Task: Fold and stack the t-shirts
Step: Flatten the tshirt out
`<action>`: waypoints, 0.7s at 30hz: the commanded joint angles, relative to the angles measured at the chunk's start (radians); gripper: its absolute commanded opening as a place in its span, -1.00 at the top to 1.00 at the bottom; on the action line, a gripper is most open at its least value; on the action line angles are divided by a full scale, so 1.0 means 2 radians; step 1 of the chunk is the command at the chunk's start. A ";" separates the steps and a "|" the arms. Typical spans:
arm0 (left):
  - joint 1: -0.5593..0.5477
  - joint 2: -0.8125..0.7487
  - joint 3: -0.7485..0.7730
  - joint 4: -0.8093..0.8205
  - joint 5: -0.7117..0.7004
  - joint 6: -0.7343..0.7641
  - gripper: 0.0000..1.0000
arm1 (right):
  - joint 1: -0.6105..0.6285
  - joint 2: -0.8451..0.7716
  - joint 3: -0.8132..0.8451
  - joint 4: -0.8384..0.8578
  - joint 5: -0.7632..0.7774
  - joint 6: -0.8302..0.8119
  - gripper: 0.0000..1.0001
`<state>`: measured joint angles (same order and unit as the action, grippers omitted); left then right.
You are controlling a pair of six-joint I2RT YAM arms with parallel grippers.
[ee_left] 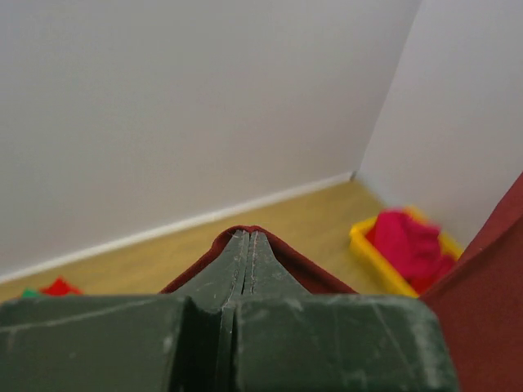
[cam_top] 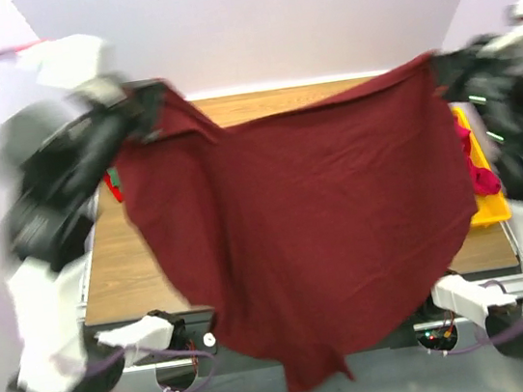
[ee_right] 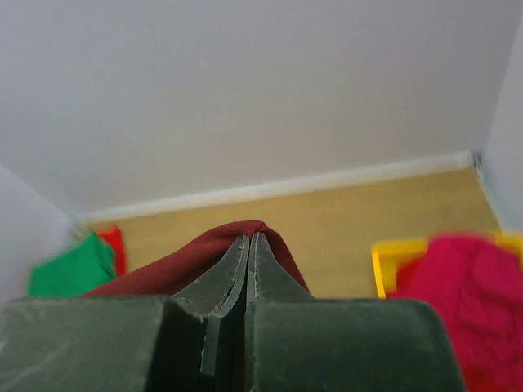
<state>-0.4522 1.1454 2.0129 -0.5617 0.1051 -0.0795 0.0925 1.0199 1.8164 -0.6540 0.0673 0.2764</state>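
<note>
- Top view: maroon shirt [cam_top: 313, 218] hangs in the air as a wide sheet, stretched between the two arms and hiding most of the surface [cam_top: 115, 265].
- Its upper left corner is at the left pincer [cam_top: 146, 100] and its upper right corner at the right pincer [cam_top: 439, 69]. Both arms are blurred, so I cannot tell how the jaws stand from this view.
- The shirt's bottom edge sags to a point in front of the arm bases, at the near edge.
- Yellow tray [cam_top: 492, 207] sits at the right edge of the surface with a pink shirt [cam_top: 477, 166] in it, partly hidden by the maroon cloth. A scrap of red and green cloth shows at the left edge, too small to make out.
- Left wrist view: left pincer [ee_left: 248, 245] is pressed together, pinching a fold of the maroon shirt [ee_left: 302, 269], which wraps over the tips. More of the same cloth fills the right edge.
- Below it are the surface [ee_left: 294, 220], the yellow tray [ee_left: 368, 245] holding the pink shirt [ee_left: 413, 245], and a red shirt [ee_left: 59, 287] at far left near the wall.
- Right wrist view: right pincer [ee_right: 248, 245] is pressed together, pinching the maroon shirt [ee_right: 180, 265], which runs off to the left.
- Green shirt [ee_right: 73, 269] and red shirt [ee_right: 113, 241] lie touching at far left. Yellow tray [ee_right: 384, 261] with the pink shirt [ee_right: 470, 286] is at right.
</note>
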 commanded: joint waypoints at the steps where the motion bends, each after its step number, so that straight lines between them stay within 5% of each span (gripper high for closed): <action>1: 0.000 0.123 -0.065 -0.044 0.000 0.070 1.00 | -0.001 0.077 -0.134 0.022 0.025 0.004 0.99; 5: 0.000 0.283 -0.062 -0.015 -0.071 0.163 1.00 | -0.001 0.189 -0.215 0.106 0.030 -0.003 0.99; 8: 0.020 0.414 0.029 0.027 -0.112 0.170 1.00 | -0.004 0.287 -0.177 0.135 0.030 -0.005 0.99; 10: 0.037 0.466 0.106 0.038 -0.125 0.124 0.54 | -0.006 0.383 -0.127 0.133 0.019 0.000 0.86; 11: 0.040 0.482 0.112 0.067 -0.124 0.108 -0.12 | -0.008 0.423 -0.082 0.128 0.009 0.007 0.67; 12: 0.039 0.488 0.122 0.068 -0.135 0.090 -0.24 | -0.008 0.433 -0.063 0.128 0.002 0.009 0.23; 13: 0.036 0.489 0.134 0.068 -0.144 0.085 -0.30 | -0.007 0.440 -0.052 0.128 -0.008 0.012 0.08; 14: 0.031 0.480 0.132 0.071 -0.157 0.084 -0.67 | -0.007 0.443 -0.036 0.128 -0.018 0.020 -0.03; 15: 0.029 0.473 0.115 0.077 -0.162 0.077 -0.74 | -0.008 0.440 -0.034 0.128 -0.023 0.021 -0.20; 21: 0.026 0.397 -0.009 0.070 -0.147 0.021 -0.97 | -0.006 0.389 -0.100 0.128 -0.053 -0.001 -0.43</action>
<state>-0.3782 2.1647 2.1036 -0.4770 -0.1692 0.0612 0.0841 1.9213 1.6634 -0.4625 0.0246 0.2981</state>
